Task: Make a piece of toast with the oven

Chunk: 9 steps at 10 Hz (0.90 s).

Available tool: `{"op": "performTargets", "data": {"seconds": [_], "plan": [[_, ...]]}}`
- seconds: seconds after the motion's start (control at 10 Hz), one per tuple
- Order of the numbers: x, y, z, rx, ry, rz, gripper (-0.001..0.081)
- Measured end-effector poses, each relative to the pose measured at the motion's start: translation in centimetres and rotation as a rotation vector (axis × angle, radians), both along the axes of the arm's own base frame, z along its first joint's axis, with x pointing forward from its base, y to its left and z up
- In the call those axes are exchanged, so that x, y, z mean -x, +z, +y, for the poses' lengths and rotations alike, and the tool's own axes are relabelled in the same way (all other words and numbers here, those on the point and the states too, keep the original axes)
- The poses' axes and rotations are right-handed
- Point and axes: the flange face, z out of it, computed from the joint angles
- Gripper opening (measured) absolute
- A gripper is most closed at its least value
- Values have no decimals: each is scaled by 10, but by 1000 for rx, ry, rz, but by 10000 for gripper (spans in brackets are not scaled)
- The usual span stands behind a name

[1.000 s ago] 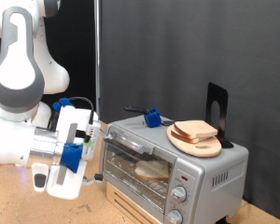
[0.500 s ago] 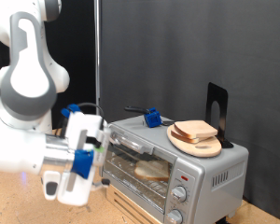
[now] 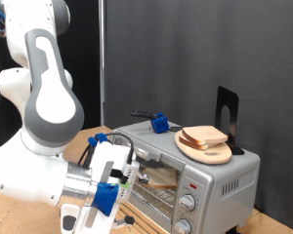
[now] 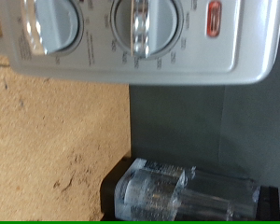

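The silver oven [image 3: 220, 174] stands on the wooden table at the exterior view's right. Its glass door looks closed, and a pale slice of toast [image 3: 158, 178] lies inside on the rack. More slices [image 3: 205, 136] are stacked on a round wooden plate [image 3: 207, 152] on the oven's top. My gripper [image 3: 128, 187] is low in front of the oven's door, to the left of the knobs [image 3: 188, 203]. The wrist view shows the control panel close up: two knobs [image 4: 140, 23], the red mark [image 4: 213, 17] and a clear container beyond the oven. Nothing shows between the fingers.
A blue clip [image 3: 160, 123] and a black stand [image 3: 226, 107] sit on the oven's top. A dark curtain hangs behind. The wooden tabletop [image 4: 56, 140] lies below the oven. My white arm [image 3: 44, 127] fills the exterior view's left.
My arm has swung to the exterior view's right and downward. The gripper has gone from beside the oven's left side to low in front of its door.
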Motion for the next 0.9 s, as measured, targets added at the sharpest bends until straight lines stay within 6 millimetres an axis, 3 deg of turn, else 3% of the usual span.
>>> {"op": "performTargets", "data": {"seconds": [0.2, 0.3, 0.9], "plan": [[8, 4, 7, -76, 161, 30, 806], [2, 3, 8, -82, 180, -4, 806], [-50, -51, 20, -30, 160, -62, 806]]}}
